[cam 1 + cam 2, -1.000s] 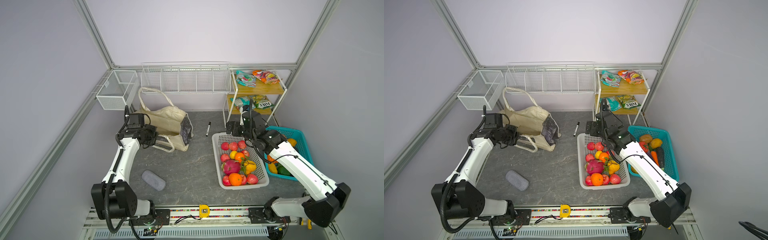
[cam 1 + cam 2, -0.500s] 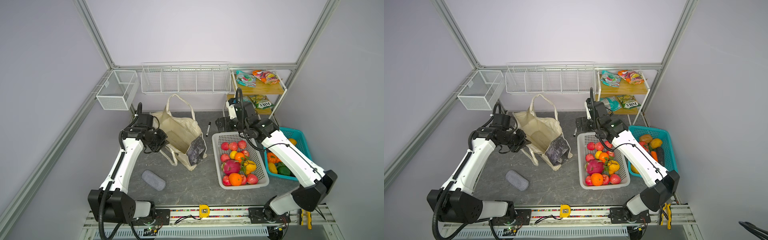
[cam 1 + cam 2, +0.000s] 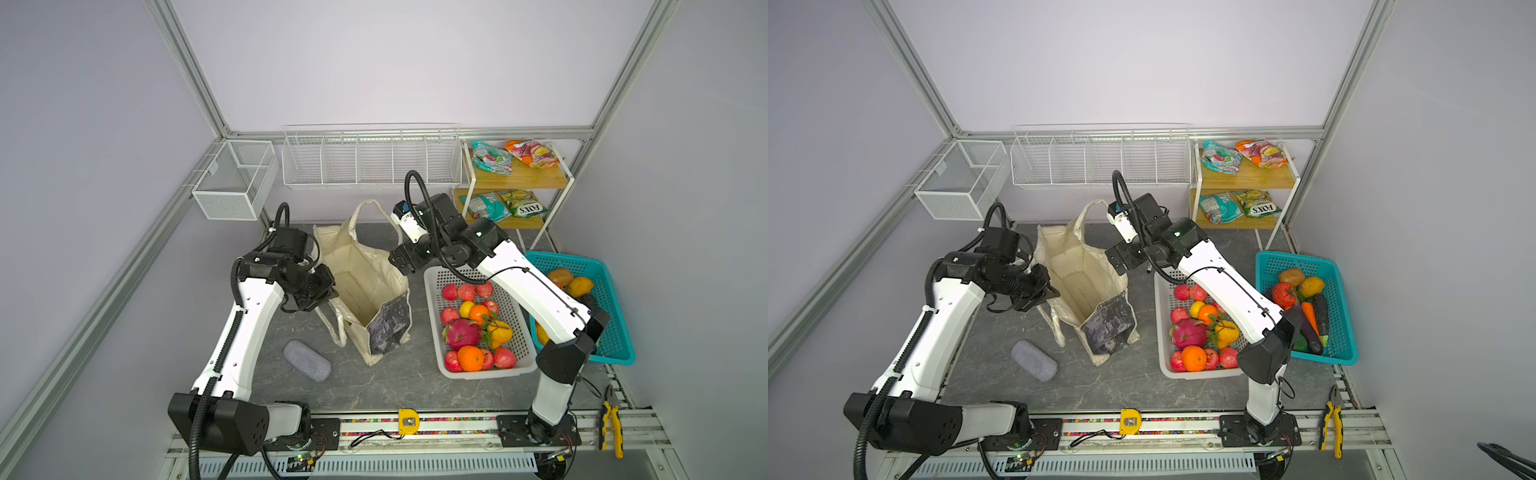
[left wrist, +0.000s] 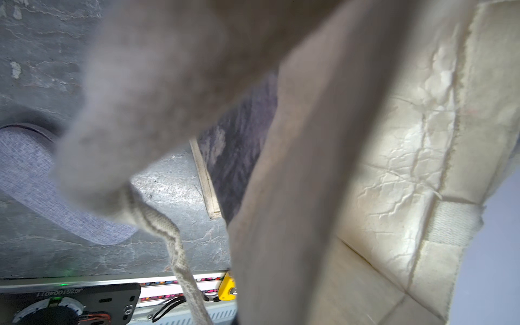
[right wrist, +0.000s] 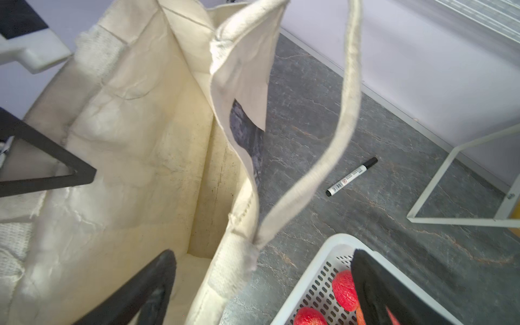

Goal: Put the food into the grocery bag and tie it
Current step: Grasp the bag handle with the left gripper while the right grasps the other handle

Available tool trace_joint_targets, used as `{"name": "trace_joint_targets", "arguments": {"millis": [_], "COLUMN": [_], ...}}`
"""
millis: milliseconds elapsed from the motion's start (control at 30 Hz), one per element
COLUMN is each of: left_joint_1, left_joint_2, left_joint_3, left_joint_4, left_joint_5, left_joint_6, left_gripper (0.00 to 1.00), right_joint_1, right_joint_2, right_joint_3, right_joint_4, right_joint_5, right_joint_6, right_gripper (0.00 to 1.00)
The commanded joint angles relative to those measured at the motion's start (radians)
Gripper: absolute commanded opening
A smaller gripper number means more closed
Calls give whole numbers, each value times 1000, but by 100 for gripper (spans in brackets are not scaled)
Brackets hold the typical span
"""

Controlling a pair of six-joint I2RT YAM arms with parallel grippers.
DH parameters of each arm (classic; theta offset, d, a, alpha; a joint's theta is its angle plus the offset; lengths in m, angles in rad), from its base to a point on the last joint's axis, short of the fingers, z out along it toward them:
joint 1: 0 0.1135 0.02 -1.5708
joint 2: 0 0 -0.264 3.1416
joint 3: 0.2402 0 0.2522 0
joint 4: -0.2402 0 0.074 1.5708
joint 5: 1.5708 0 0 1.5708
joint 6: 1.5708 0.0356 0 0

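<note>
Robot body, pair: left arm and right arm. White tapered link shells dotted with small dark holes; black joint housings; blocky black shoulder bases. Black corrugated conduit looped over each wrist, fixed with white ties. Thin black wire along the right forearm. White camera housing. Black open-triangle fingers.

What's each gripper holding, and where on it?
The left gripper is shut on the grocery bag at its left rim. The right gripper is open, straddling the opposite rim, holding nothing.
</note>
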Motion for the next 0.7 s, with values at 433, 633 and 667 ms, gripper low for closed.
{"name": "trace_joint_targets", "arguments": {"millis": [433,633,667], "left_joint_1": [-7,-7,-9], "left_joint_2": [-18,-25,-25], "left_joint_3": [28,31,30], "left_joint_4": [-78,-78,-78], "left_joint_5": [-23,-22,-20], "left_joint_6": [83,84,84], "left_gripper": [0,0,0], "right_joint_1": [39,39,39], "right_joint_2": [264,306,312], "right_joint_3": [322,337,337], "right_joint_4": [-158,-112,-99], "right_joint_5": [-81,-33,-28], "right_joint_6": [-23,-14,-18], "right_gripper": [99,99,99]}}
